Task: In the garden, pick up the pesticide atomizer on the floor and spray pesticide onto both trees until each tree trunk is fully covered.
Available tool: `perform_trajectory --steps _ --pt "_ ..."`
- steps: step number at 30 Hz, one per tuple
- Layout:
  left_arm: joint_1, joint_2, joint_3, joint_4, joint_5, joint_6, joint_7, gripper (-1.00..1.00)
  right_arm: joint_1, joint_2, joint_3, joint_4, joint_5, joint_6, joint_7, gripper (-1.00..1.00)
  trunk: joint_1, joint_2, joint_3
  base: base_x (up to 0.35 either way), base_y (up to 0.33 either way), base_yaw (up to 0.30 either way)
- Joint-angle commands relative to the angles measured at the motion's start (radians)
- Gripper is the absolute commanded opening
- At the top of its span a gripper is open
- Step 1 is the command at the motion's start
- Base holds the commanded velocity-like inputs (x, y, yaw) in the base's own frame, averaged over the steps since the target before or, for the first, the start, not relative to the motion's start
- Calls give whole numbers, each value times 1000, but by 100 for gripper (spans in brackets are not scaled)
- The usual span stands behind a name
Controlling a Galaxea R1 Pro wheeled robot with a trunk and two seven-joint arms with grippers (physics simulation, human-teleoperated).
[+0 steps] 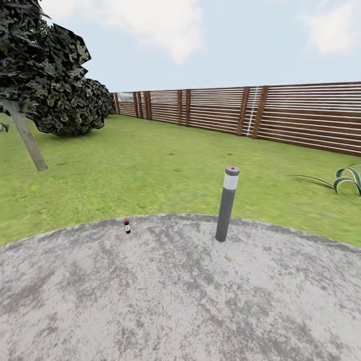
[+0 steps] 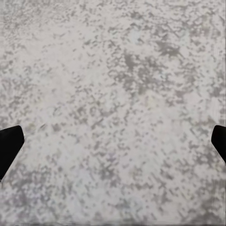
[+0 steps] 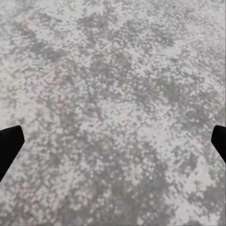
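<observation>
A: Where is the small dark pesticide atomizer (image 1: 127, 226) with the red cap?
B: Upright on the mottled grey paving (image 1: 180, 301), near the lawn's edge, left of the grey bollard light (image 1: 226, 204).
A: The grippers?
B: Left gripper (image 2: 113, 143) and right gripper (image 3: 113, 143) both spread wide, empty, over paving.

left pincer (image 2: 113, 141) spread wide | empty | over mottled grey paving (image 2: 117, 70) (speckled)

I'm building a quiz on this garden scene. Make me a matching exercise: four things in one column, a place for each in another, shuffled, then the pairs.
Things:
1. small bottle with red cap
2. grey bollard light
3. wooden slat fence
4. dark-leaved tree

Places:
A. far edge of the lawn
B. on the grass, left in the head view
C. paving edge, left of the post
D. upright on the paving, near centre

Pairs: 1-C, 2-D, 3-A, 4-B
</observation>
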Motion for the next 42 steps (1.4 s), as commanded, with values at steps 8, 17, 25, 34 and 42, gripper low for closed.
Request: perform_trajectory --steps 8,17,25,34,42 --pt "-1 0 1 1 3 -2 0 100 0 0 -2 0 0 -3 0 100 0 0 -7 129 0 244" --pt "-1 0 2 1 3 -2 0 100 0 0 -1 0 3 -3 4 100 0 0 -7 330 0 28" --pt "-1 2 3 1 4 -2 0 100 0 0 -2 -3 0 -5 4 100 0 0 -7 339 0 0" --pt "-1 2 3 1 4 -2 0 100 0 0 -3 -3 0 -5 1 100 0 0 -7 340 23 191" --pt "-1 2 3 1 4 -2 0 100 0 0 -3 -3 0 -5 1 100 0 0 -7 340 117 275"
